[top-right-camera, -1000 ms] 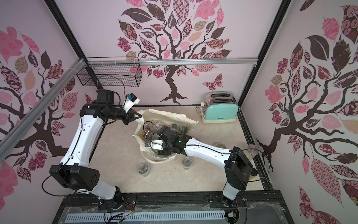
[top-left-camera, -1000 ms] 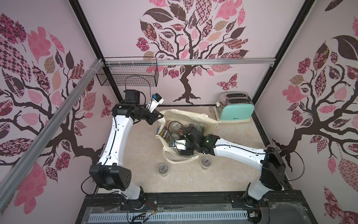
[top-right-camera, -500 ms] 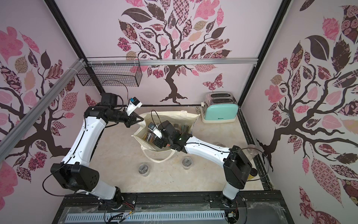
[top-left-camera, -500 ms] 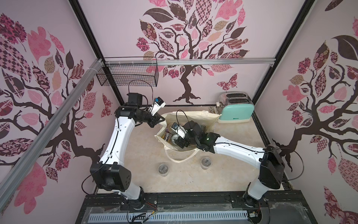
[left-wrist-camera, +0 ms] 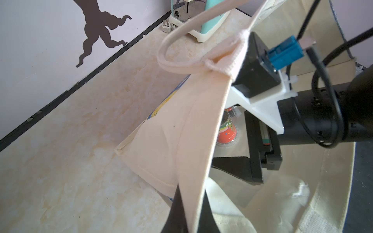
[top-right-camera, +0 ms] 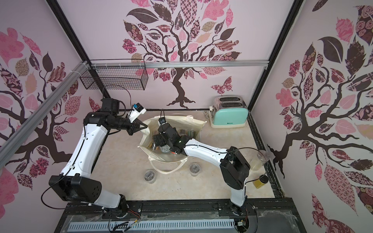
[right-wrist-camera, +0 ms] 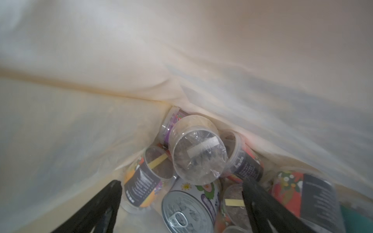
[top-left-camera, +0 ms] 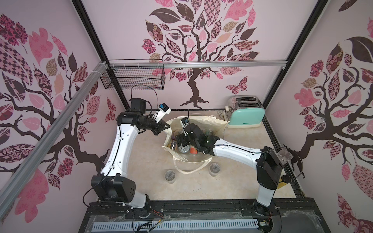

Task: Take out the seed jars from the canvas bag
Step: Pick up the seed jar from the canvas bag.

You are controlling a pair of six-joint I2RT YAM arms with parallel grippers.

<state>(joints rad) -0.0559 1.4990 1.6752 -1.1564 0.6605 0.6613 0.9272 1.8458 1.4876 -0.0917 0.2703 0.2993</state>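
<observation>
Inside the canvas bag [top-left-camera: 210, 123], the right gripper [right-wrist-camera: 181, 182] is seen with its jaws spread wide and nothing held, poised over a heap of seed jars [right-wrist-camera: 198, 153] and a pull-tab tin [right-wrist-camera: 187, 211]. The bag's rim is pinched by the left gripper [left-wrist-camera: 190, 209], clamped tight on the fabric. A lone jar [top-left-camera: 170, 175] and a second jar [top-left-camera: 214, 167] are stood on the table [top-left-camera: 145, 161] just in front of the bag; a mint toaster [top-left-camera: 245, 119] is set behind.
</observation>
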